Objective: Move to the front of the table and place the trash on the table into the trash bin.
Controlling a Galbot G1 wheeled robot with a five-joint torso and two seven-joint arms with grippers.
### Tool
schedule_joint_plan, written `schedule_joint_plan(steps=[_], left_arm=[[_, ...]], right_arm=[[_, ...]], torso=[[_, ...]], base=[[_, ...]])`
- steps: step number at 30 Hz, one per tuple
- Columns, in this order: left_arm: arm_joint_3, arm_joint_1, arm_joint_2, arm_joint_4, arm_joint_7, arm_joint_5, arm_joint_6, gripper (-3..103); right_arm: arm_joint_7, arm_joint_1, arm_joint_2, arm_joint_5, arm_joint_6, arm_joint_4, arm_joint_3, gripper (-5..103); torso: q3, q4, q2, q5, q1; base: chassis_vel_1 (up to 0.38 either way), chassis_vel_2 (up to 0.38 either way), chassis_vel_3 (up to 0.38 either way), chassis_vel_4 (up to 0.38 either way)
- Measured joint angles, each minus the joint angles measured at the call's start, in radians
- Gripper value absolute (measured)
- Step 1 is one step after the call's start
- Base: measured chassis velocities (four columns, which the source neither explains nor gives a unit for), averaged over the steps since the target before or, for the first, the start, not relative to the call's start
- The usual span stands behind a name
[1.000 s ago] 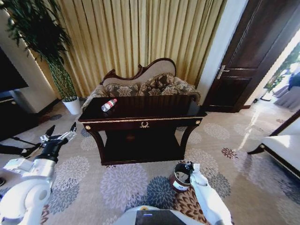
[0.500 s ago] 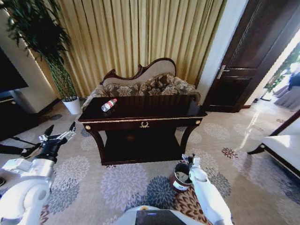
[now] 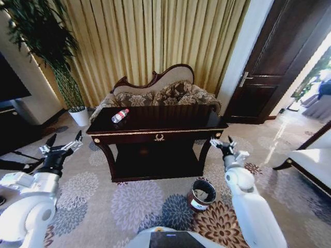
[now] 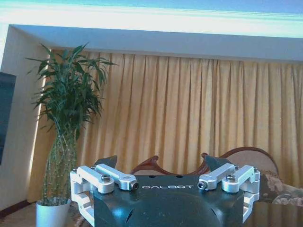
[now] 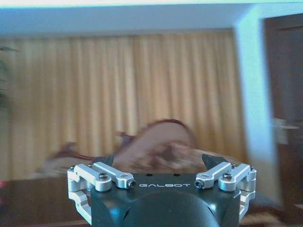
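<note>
Bottle (image 3: 120, 115) lies on the table (image 3: 170, 120), far-left corner, not binned; bin (image 3: 200, 195) on the floor in front holds pale scraps. Left gripper (image 3: 62, 143) wide, empty, left of table; right gripper (image 3: 223, 144) wide, empty, by right corner. Wrist views: both spread, empty, facing curtains.

You are in a furnished sitting room, hotel-style: a carved sofa (image 3: 158, 93) stands before gold floor-length curtains (image 3: 150, 41), a floral carpet (image 3: 134, 201) covers the floor, with a potted bamboo (image 3: 54, 57) and dark panelled door (image 3: 282, 62).
</note>
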Motion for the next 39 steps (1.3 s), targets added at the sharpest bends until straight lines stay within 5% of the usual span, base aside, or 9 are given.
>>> schedule_joint_plan(steps=[11, 39], left_arm=[[-0.008, 0.007, 0.012, -0.010, -0.013, 0.013, 0.008, 100], [0.011, -0.017, 0.009, 0.025, -0.007, 0.028, 0.008, 100]], right_arm=[[0.000, 0.013, -0.026, 0.070, -0.047, 0.086, -0.187, 100], [0.000, -0.022, -0.006, -0.015, -0.016, 0.074, -0.273, 100]], torso=[[0.000, 0.0001, 0.000, 0.0002, 0.000], [0.000, -0.0001, 0.000, 0.0000, 0.001]], base=[[0.000, 0.000, 0.000, 0.000], [-0.135, 0.133, 0.138, -0.134]])
